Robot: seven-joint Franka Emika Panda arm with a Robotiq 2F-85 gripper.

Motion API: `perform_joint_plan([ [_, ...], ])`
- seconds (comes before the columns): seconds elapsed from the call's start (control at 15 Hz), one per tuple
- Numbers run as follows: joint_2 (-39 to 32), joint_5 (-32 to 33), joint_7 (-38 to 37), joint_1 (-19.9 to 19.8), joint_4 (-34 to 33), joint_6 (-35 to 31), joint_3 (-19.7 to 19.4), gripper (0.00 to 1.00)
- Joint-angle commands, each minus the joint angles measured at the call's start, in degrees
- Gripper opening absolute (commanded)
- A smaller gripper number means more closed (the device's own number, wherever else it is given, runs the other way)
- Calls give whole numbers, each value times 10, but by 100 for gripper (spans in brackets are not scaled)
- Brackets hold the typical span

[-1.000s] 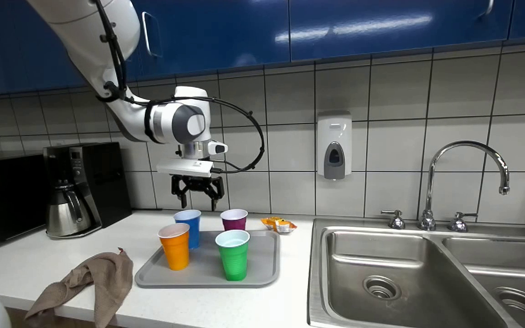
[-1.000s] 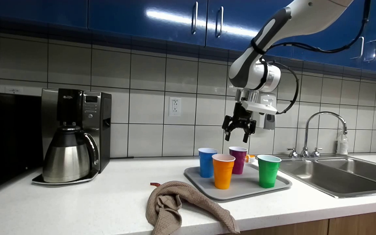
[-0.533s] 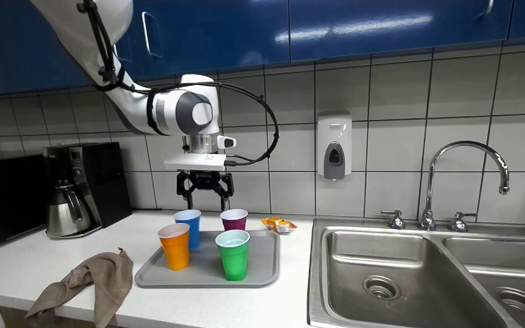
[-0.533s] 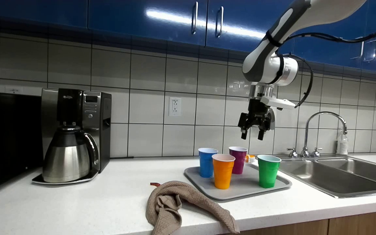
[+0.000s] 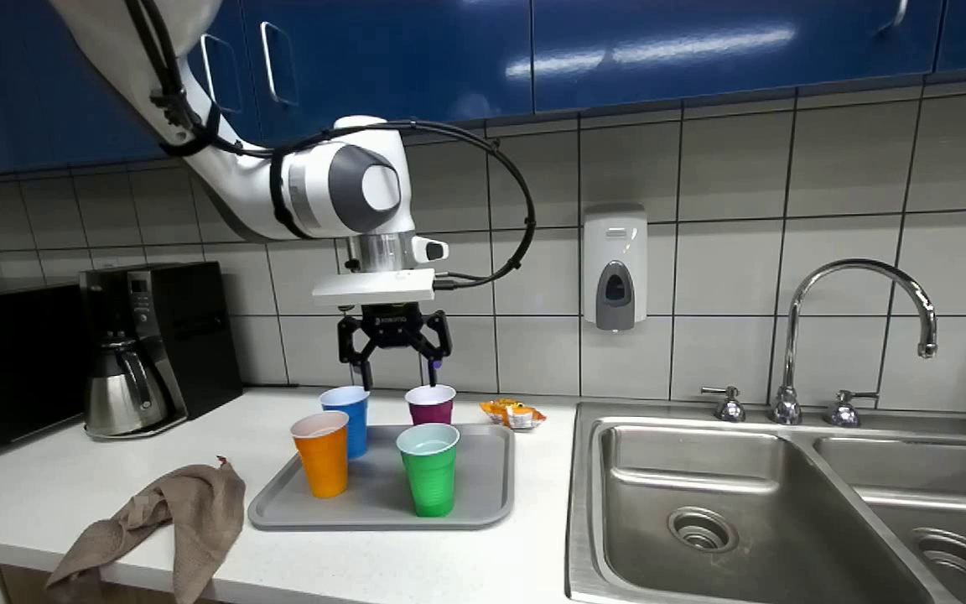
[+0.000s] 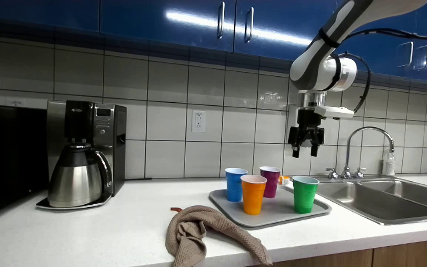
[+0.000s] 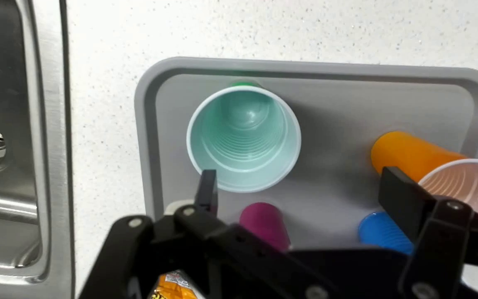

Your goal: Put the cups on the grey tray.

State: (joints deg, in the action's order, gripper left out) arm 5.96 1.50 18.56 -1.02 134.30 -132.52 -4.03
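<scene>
Four cups stand upright on the grey tray (image 5: 483,470) (image 6: 280,211) (image 7: 334,95) in both exterior views: a green cup (image 5: 431,482) (image 6: 304,198) at the front, an orange cup (image 5: 324,461) (image 6: 253,198), a blue cup (image 5: 356,428) (image 6: 234,189) and a purple cup (image 5: 431,413) (image 6: 271,185). My gripper (image 5: 399,379) (image 6: 305,153) is open, empty and above the cups, touching none. In the wrist view its fingers (image 7: 299,178) are wide apart; the green cup (image 7: 244,137) shows whole, while the orange (image 7: 413,153), blue (image 7: 384,232) and purple (image 7: 264,224) cups are partly hidden.
A steel sink (image 5: 701,453) is beside the tray, with a faucet (image 5: 793,335). An orange snack packet (image 5: 513,414) lies behind the tray. A brown cloth (image 5: 173,512) hangs over the counter edge. A coffee maker (image 6: 87,148) stands farther along. Blue cabinets (image 5: 416,59) hang above.
My open gripper has moved to the right in both exterior views, toward the sink side, and turned slightly. The cups and the tray have not moved.
</scene>
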Motion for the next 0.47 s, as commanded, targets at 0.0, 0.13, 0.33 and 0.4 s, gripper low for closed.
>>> perform_joint_plan([
  [0.0,7,8,-1,-2,8,1,2,100],
  [0.13,20,15,-2,-1,22,1,1,100],
  [0.33,27,15,-2,-1,29,1,1,100],
  [0.4,27,15,-2,-1,29,1,1,100],
])
